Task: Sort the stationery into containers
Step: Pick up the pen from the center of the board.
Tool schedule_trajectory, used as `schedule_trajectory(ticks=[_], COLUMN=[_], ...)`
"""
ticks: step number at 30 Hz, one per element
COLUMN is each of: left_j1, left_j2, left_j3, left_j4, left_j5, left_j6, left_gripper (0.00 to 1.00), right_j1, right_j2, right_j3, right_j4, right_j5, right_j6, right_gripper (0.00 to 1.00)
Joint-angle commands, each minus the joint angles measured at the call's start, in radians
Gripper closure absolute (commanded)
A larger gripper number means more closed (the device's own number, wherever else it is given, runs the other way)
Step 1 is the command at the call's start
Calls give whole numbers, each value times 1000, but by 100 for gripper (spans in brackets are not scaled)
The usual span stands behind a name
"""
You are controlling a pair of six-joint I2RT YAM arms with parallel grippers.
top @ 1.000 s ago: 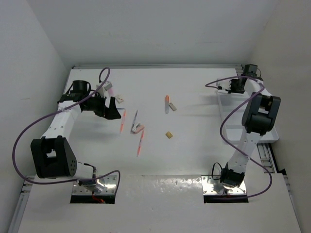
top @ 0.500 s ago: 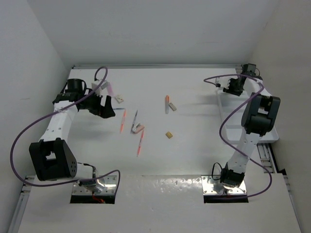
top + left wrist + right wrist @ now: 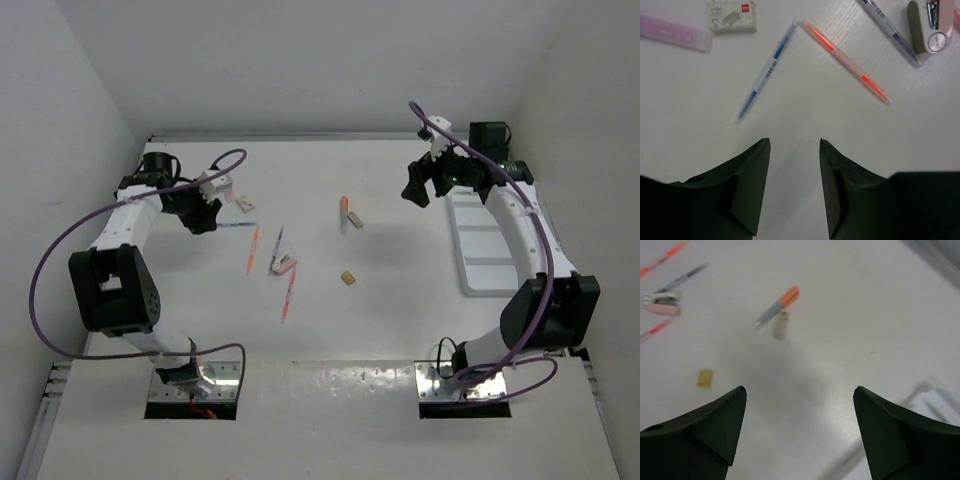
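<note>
The stationery lies scattered over the middle of the white table. In the left wrist view a blue pen (image 3: 767, 70) and an orange-red pen (image 3: 847, 62) lie just ahead of my left gripper (image 3: 795, 141), whose jaws stand partly apart with nothing between them. A white eraser (image 3: 732, 16) and a pink-purple flat piece (image 3: 675, 32) lie beyond. My right gripper (image 3: 799, 388) hangs wide open and empty over bare table. An orange-capped pen (image 3: 776, 307), a grey block (image 3: 781, 325) and a tan block (image 3: 705, 378) lie ahead of it. The white divided tray (image 3: 500, 245) sits at the right.
A pink and grey stapler-like piece (image 3: 285, 265), a grey pen (image 3: 278, 243) and another orange-red pen (image 3: 289, 296) lie mid-table. White walls close in the left, far and right sides. Purple cables loop off both arms.
My right arm swung from the tray's far end out over the table and its jaws opened wide. My left gripper drew back to the far left, its jaws narrowed, and the blue pen now shows.
</note>
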Motion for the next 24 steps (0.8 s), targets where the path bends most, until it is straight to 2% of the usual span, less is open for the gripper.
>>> schedule_trajectory(ticks=[1,4,9,18,24], left_j1=[14,14,8,-32,-51], left_j2=[75,217,361,506,590], left_j3=[86,172,290,330,387], left_j4=[8,-18,-61,-50,-107], left_j5=[101,151,213,78,0], left_j6=[233,273,306,353,389], left_gripper=[50,53,58,61,62], right_j1=[37,57,66,69,82], right_j2=[1,-14,-54,-17,6], right_j3=[-40,-50,-97,-83,-70], right_j4=[-94,-128,-95,-101,-110], right_j5=[-126,-154,-176,-196,-211], right_j6=[254,277,314,354,349], right_gripper=[15,18,21,22,24])
